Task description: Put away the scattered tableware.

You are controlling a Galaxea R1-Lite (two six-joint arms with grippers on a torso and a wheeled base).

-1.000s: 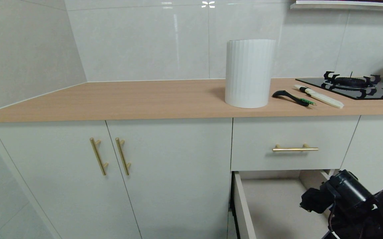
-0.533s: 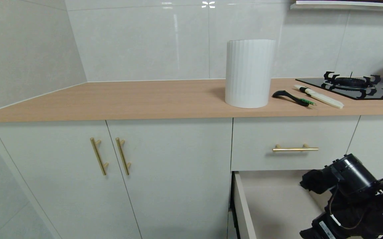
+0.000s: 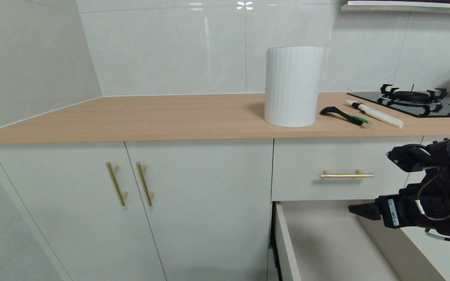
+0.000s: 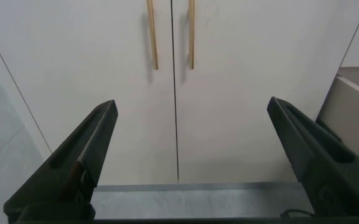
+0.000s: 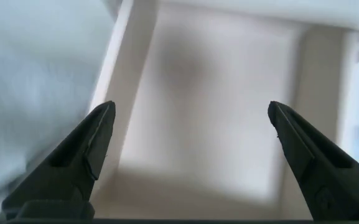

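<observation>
Two pieces of tableware lie on the wooden counter (image 3: 170,117), close beside each other to the right of the one white container (image 3: 293,86) and left of the hob (image 3: 416,102). The black utensil (image 3: 342,114) is slim, with a curved dark handle and a small green end. The pale utensil (image 3: 377,114) is longer, straight and cream-coloured, with a dark band near its far end. Both lie slanted, and what kind of tool each is cannot be told from the head view. The container is a tall upright cylinder with fine vertical ribs and a matte surface. The hob is glossy black glass carrying black pan supports. Below the counter are two plain pale cabinet doors, each with one slender brass-coloured bar handle (image 3: 116,189), and two drawers. The upper drawer is shut and has one horizontal brass handle (image 3: 347,175). The lower drawer (image 3: 326,246) is pulled out, a smooth beige box with thin walls. The right pincer (image 5: 185,155) hangs over that open drawer with its two dark tapered fingers spread wide and nothing between them. The left pincer (image 4: 191,155) is low in front of the cabinet doors, likewise spread wide and holding nothing.
</observation>
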